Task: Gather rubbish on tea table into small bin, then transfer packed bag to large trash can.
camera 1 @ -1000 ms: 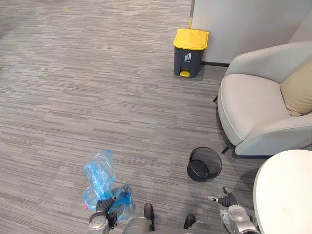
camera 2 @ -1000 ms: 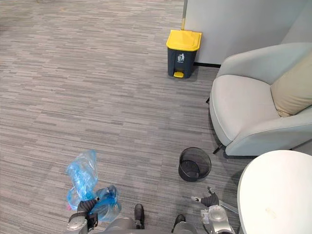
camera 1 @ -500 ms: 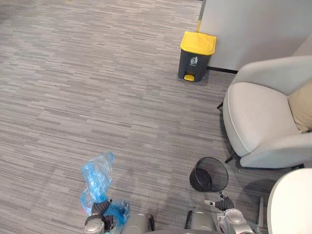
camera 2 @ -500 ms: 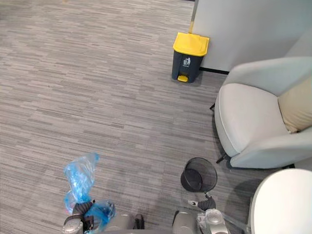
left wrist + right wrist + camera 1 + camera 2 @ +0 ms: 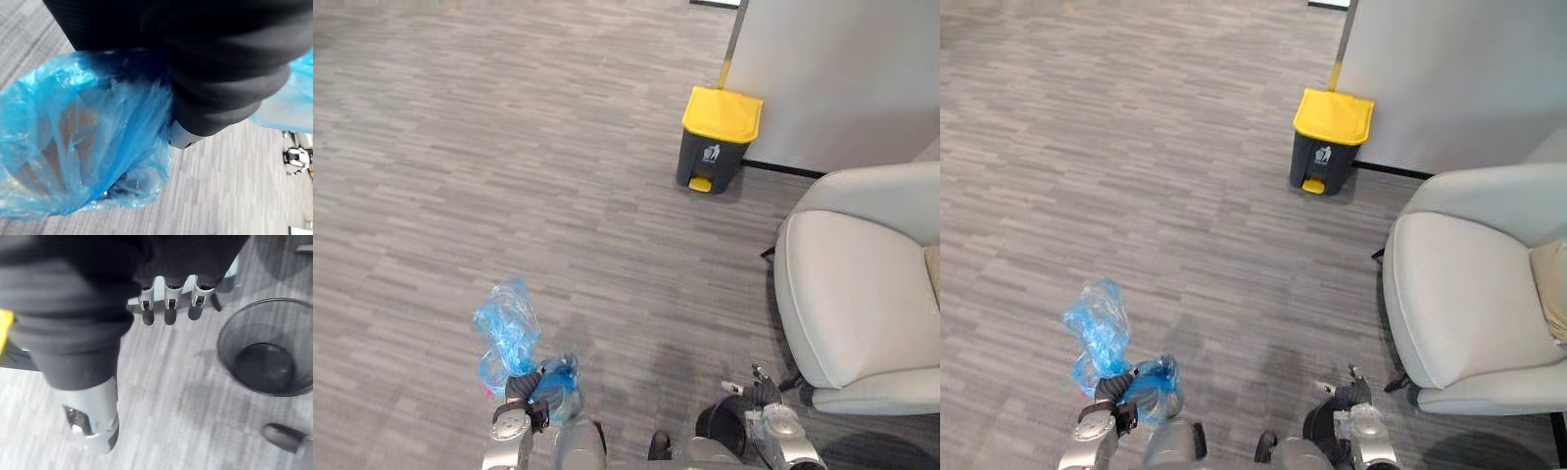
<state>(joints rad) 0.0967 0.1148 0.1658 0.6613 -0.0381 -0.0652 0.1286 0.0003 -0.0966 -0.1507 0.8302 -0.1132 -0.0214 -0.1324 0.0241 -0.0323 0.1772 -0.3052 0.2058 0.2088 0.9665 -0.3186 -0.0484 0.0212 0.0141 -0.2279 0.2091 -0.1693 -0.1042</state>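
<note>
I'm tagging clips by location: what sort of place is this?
Probably an office lounge: grey carpet, a pale upholstered armchair, and a yellow-lidded pedal bin by the wall.

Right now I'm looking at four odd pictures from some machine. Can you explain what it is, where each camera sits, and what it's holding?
This is a humanoid robot standing on two legs. Two pictures come from cameras on its head, looking down at the grey carpet. The other two come from cameras on its wrists, very close to each hand. The left robot hand is closed round the neck of a blue plastic bag, seen up close in the left wrist picture. The right robot hand hangs open and holds nothing. Near it, a black mesh bin stands on the floor. Ahead, by the wall, is a dark trash can with a yellow lid. A pale grey armchair is on the robot's right.
</note>
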